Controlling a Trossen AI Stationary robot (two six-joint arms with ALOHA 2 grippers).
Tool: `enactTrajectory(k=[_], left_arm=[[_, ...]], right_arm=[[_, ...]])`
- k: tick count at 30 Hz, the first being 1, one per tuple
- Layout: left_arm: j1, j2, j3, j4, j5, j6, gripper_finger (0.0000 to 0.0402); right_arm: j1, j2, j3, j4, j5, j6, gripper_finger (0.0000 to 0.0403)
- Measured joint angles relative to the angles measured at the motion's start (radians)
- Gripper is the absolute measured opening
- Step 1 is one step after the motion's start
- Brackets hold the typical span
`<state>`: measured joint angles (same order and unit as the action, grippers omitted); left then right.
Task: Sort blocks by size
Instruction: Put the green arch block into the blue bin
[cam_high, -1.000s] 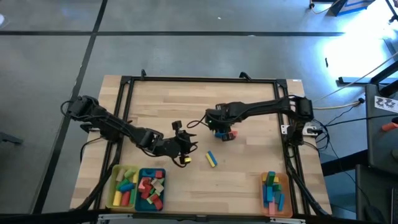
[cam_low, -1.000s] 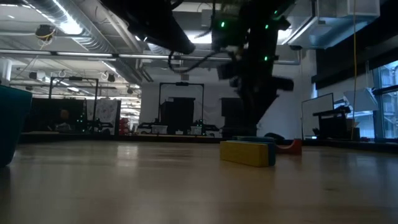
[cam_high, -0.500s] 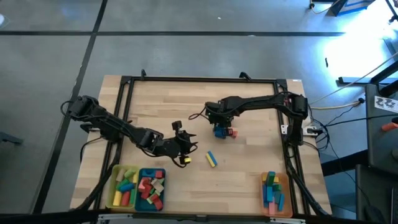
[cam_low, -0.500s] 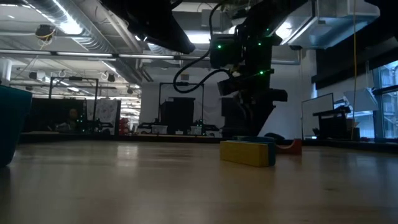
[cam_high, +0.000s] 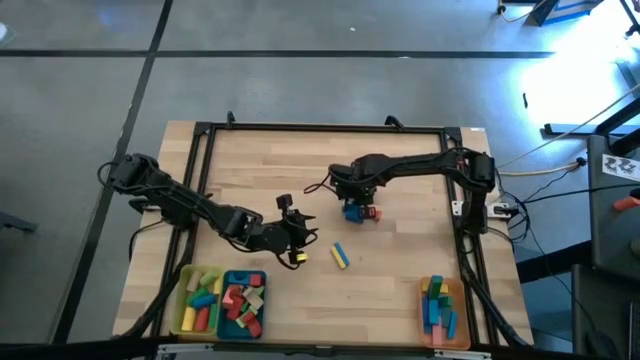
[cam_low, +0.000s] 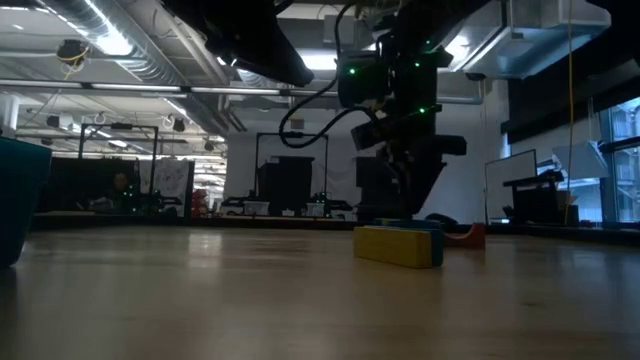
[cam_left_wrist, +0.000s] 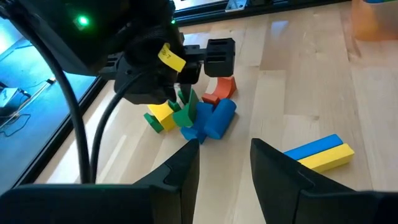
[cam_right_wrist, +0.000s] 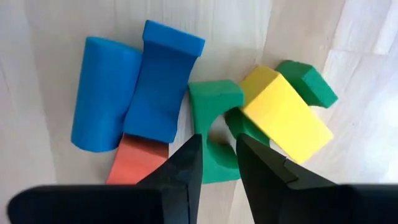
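A small pile of blocks (cam_high: 356, 211) lies at mid-table: a blue cylinder (cam_right_wrist: 102, 93), a blue block (cam_right_wrist: 163, 81), a red arch (cam_right_wrist: 138, 160), a yellow block (cam_right_wrist: 283, 115) and two green arches. My right gripper (cam_right_wrist: 219, 146) points down over the pile, shut on the nearer green arch (cam_right_wrist: 214, 102). A blue-and-yellow bar (cam_high: 340, 256) lies flat on the table, alone, nearer the front. My left gripper (cam_left_wrist: 225, 158) hovers open just left of that bar, facing the pile, with nothing between its fingers. My right gripper pinches the green arch between its two fingers, at the end of the arch (cam_right_wrist: 216, 163) beside the red arch. The fingers come from above, pointing down. The arch lies in the pile against the yellow block; whether it is off the table I cannot tell.
A yellow tray (cam_high: 199, 300) and a teal tray (cam_high: 243, 303) with blocks stand at the front left. An orange tray (cam_high: 440, 310) with blocks stands at the front right. A black frame (cam_high: 320, 128) borders the table. Bare wood lies between the trays.
My right gripper has shifted a little toward the table's back edge and settled lower over the pile of blocks. The blocks and the blue-and-yellow bar lie where they were.
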<state>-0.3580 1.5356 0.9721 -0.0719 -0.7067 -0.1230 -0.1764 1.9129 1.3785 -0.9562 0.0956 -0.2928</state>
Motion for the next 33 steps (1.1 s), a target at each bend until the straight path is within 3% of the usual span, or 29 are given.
enactTrajectory(k=[19, 33], left_arm=[[0.000, 0.000, 0.000, 0.001, 0.000, -0.008, 0.0122], [0.000, 0.000, 0.000, 0.001, 0.000, -0.008, 0.0122]], right_arm=[[0.000, 0.000, 0.016, -0.015, -0.062, 0.056, 0.0102], [-0.001, 0.005, -0.034, 0.046, -0.050, 0.060, 0.0102]])
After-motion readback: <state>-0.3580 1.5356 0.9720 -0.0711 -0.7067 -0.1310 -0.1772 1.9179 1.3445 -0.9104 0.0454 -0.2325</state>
